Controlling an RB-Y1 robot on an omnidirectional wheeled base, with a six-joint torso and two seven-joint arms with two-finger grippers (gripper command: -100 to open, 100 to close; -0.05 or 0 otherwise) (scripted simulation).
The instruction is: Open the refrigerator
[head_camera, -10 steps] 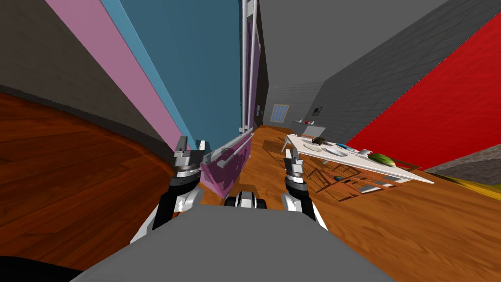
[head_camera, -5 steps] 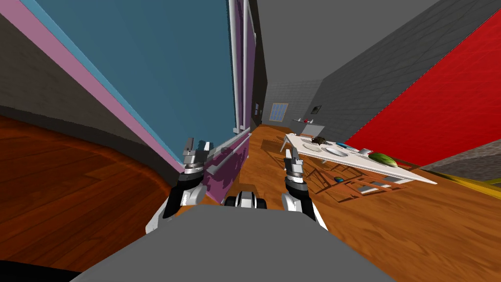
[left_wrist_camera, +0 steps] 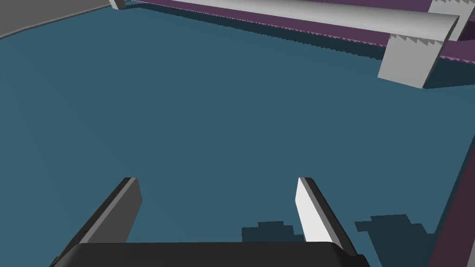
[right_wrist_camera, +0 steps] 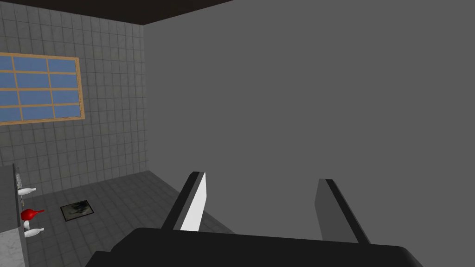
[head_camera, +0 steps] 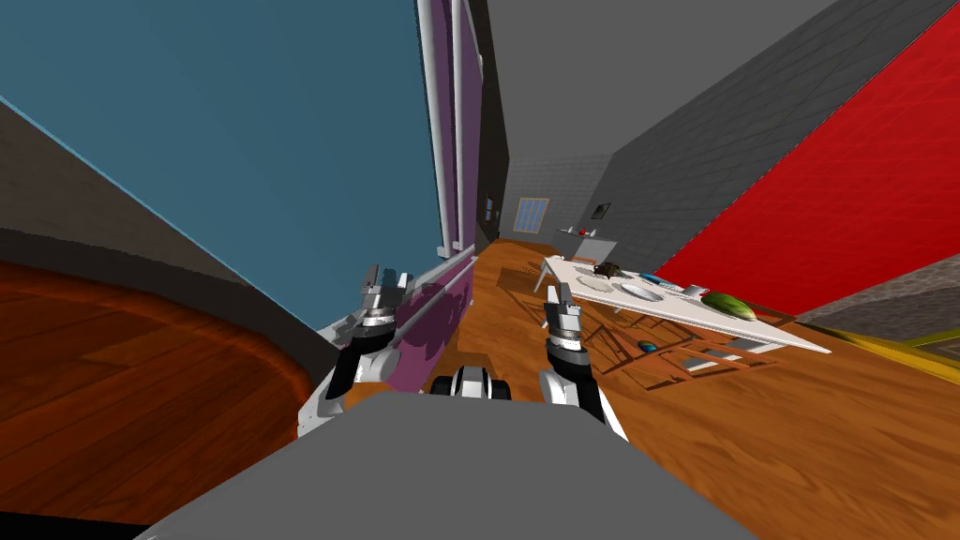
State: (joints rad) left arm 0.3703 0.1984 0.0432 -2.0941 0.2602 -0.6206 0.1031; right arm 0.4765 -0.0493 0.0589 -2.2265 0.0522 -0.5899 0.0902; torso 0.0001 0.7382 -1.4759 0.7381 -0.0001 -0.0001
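The refrigerator stands close at my left, with a broad teal door, a purple door beside it and long grey bar handles point(head_camera: 433, 122). Its purple lower drawer carries another grey handle point(head_camera: 431, 286). My left gripper point(head_camera: 386, 279) is open beside that drawer, at the edge of the teal door. In the left wrist view the left gripper point(left_wrist_camera: 218, 181) faces the teal door point(left_wrist_camera: 208, 106), nothing between its fingers, with a grey handle bar point(left_wrist_camera: 352, 14) farther ahead. My right gripper point(head_camera: 560, 298) hangs open and empty over the floor, also open in its wrist view point(right_wrist_camera: 264, 178).
A white table point(head_camera: 750, 323) with plates and a green melon point(head_camera: 729, 303) stands at the right, wooden chairs point(head_camera: 656, 352) tucked under it. A red wall runs behind it. Wooden floor lies between the refrigerator and the table.
I have moved nearer the refrigerator, so its teal door spreads wider at the left. My left gripper has shifted right and forward, up against the lower drawer. The right arm has stayed put.
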